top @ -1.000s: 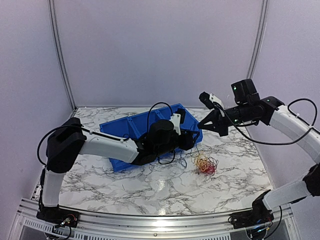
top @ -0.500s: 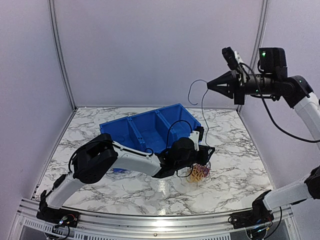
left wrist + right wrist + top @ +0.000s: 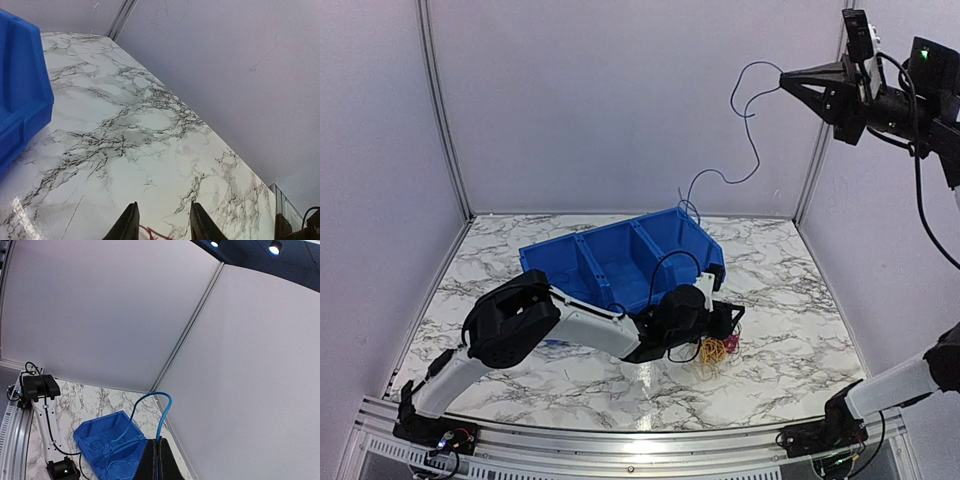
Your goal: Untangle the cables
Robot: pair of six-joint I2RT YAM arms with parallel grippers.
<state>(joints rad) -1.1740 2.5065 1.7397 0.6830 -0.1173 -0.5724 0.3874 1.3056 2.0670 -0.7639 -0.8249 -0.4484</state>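
Note:
My right gripper [image 3: 786, 80] is raised high at the upper right, shut on a thin blue cable [image 3: 752, 150]. The cable curls down to the back rim of the blue bin [image 3: 548, 262]. In the right wrist view it arches out from between my shut fingers [image 3: 159, 441] and runs down as the blue cable [image 3: 163, 410] into the bin [image 3: 89, 432]. My left gripper [image 3: 732, 315] hovers low over the table, against the yellow and red cable tangle [image 3: 718, 348]. Its jaws [image 3: 162, 222] stand half closed with a red strand [image 3: 152, 233] between them.
The bin sits mid-table with three compartments. More blue cable coils [image 3: 116, 471] lie in its compartments. White walls and a corner post [image 3: 817, 150] stand close beside the raised right arm. The left arm [image 3: 570, 320] stretches low across the table in front of the bin.
My right gripper has risen up and to the right, drawing the blue cable out of the tangle. My left gripper moved from the bin's front to the tangle and narrowed onto it.

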